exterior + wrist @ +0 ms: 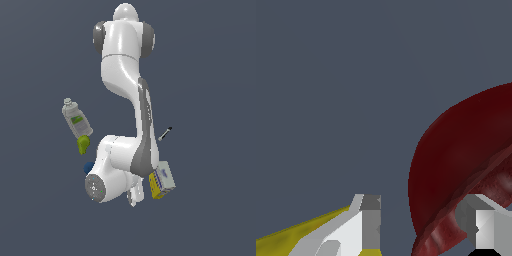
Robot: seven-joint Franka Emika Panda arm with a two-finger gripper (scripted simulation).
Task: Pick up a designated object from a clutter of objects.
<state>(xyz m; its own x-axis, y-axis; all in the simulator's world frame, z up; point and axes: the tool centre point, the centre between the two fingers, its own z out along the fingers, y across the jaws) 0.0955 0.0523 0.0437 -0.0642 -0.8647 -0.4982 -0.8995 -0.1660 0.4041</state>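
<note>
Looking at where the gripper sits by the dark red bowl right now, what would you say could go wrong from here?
1. In the wrist view one finger sits at the dark red ribbed bowl while the other finger stands well off it; closing might only nudge the rim.
2. The yellow-white box lies right beside the arm, its yellow edge by that other finger, so it may get knocked.
3. The exterior view hides the bowl behind the arm, so the grip is hard to verify.

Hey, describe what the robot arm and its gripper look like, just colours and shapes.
The arm is glossy white with rounded, bulbous links and grey bands and caps at its joints. No cables are visible. In the wrist view, the gripper has blocky white fingers with grey faces.
</note>
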